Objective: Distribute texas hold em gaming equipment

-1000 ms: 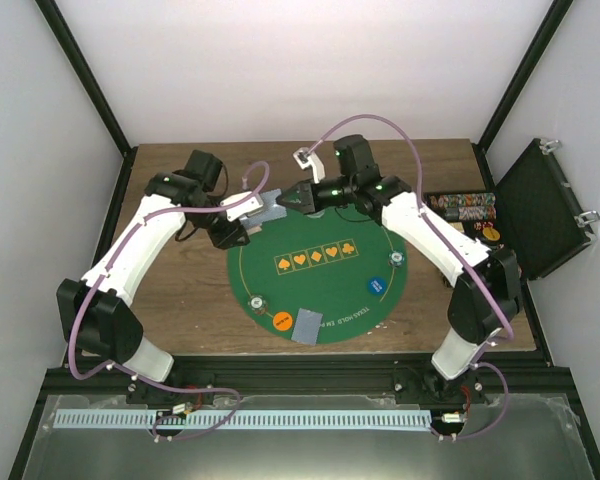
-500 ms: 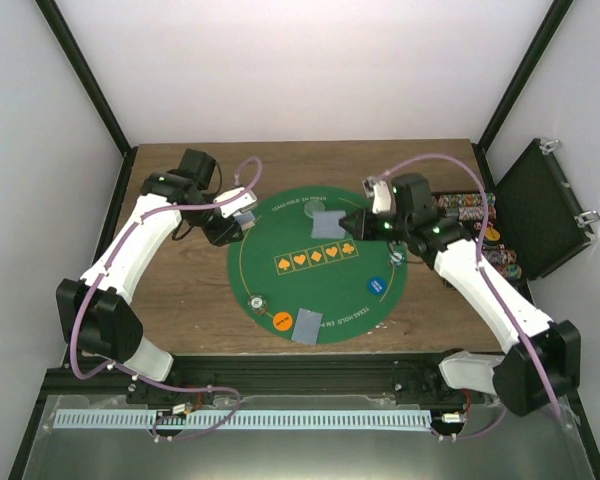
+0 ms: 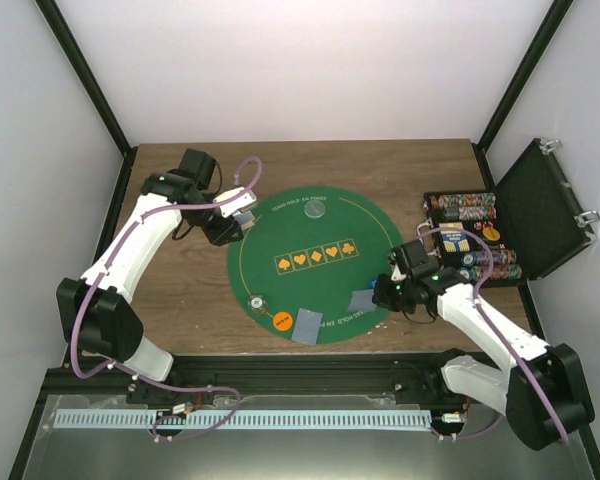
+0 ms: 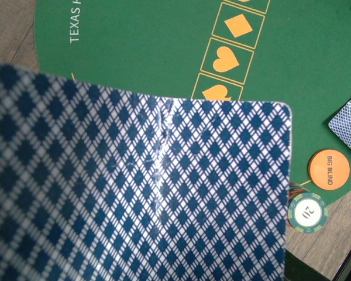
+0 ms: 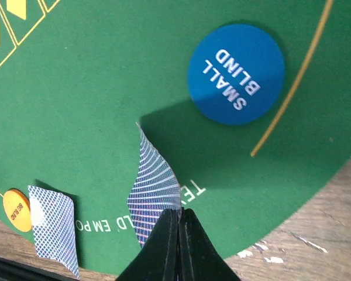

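Card (image 5: 155,193) moved to mat (image 5: 76,88) near edge, right jaws clamped.

a brown wood-grain bench (image 3: 185,290) sits inside a booth of plain white walls (image 3: 300,70), evenly lit, with only soft shadows. black frame posts (image 3: 85,75) slant up at the two back corners, and a black rail (image 3: 310,375) runs along the bench's near edge. below the rail lies a grey metal sheet (image 3: 300,450) crossed by a white slotted strip (image 3: 240,419).
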